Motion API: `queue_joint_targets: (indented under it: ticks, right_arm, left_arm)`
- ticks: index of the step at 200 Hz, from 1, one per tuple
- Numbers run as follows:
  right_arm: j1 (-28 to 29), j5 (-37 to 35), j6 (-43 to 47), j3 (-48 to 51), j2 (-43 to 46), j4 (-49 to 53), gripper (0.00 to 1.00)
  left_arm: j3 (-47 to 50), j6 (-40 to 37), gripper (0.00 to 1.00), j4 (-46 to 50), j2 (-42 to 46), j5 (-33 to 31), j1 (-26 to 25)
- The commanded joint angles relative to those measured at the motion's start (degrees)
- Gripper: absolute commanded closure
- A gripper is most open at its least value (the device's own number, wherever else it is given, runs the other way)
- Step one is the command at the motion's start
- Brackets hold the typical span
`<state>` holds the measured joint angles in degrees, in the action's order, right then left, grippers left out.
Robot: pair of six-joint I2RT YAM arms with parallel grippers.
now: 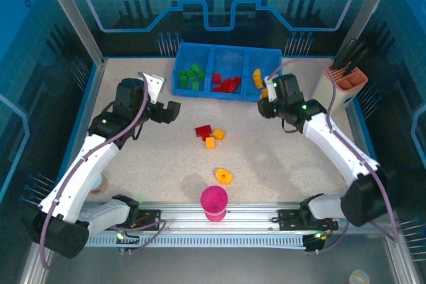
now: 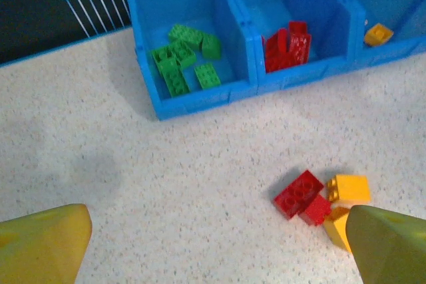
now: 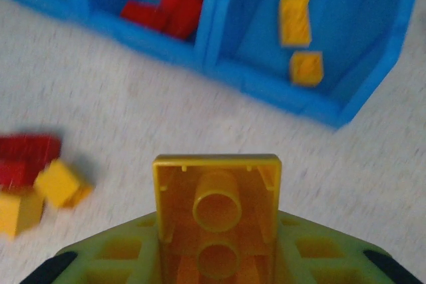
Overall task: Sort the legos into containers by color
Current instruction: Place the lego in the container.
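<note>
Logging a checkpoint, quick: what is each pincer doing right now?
Left pincer: open, empty.
Right pincer: closed on a yellow brick.

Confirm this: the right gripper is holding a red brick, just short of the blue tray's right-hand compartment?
No. The brick in the right gripper is yellow, not red, as the right wrist view shows. It is indeed held just short of the blue tray, facing its right-hand compartment.

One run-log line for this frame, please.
left gripper open | right gripper shut on yellow brick | tray sorted by color | loose bricks: red, yellow
</note>
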<state>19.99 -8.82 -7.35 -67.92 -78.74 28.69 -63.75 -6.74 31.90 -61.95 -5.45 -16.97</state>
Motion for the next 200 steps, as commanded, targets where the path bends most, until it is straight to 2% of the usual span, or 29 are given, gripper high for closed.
queue_joint_targets:
  ticks: [1,63,91,143,158,177,200]
  right_arm:
    - [-2.9,1.3,3.4,-5.6,-7.6,-8.1,0.64]
    - [-5.9,1.8,4.3,-26.5,-32.1,-9.9,0.63]
    - [-7.2,4.4,4.0,-30.5,-39.0,-11.6,0.62]
    - [-7.3,4.1,5.3,-34.6,-44.1,-10.2,0.57]
    - [-7.5,3.6,5.5,-34.4,-44.0,-10.4,0.51]
    - [-7.5,4.2,5.6,-33.6,-42.7,-10.8,0.39]
    - [-7.2,4.8,6.3,-30.2,-37.7,-11.1,0.36]
  left_arm:
    - [2.1,-1.5,0.01,1.5,2.3,1.4,0.5]
    - [5.1,-0.3,0.01,-0.5,4.5,4.1,0.5]
    - [5.0,-0.1,0.01,-0.1,4.5,4.5,0.5]
    - [4.2,0.1,0.01,1.0,3.6,3.7,0.5]
    - [3.2,-0.1,0.01,2.0,2.7,2.7,0.5]
    - [2.2,-0.3,0.01,2.3,1.8,2.3,0.5]
    - [1.1,-0.5,0.01,2.4,0.6,2.1,0.5]
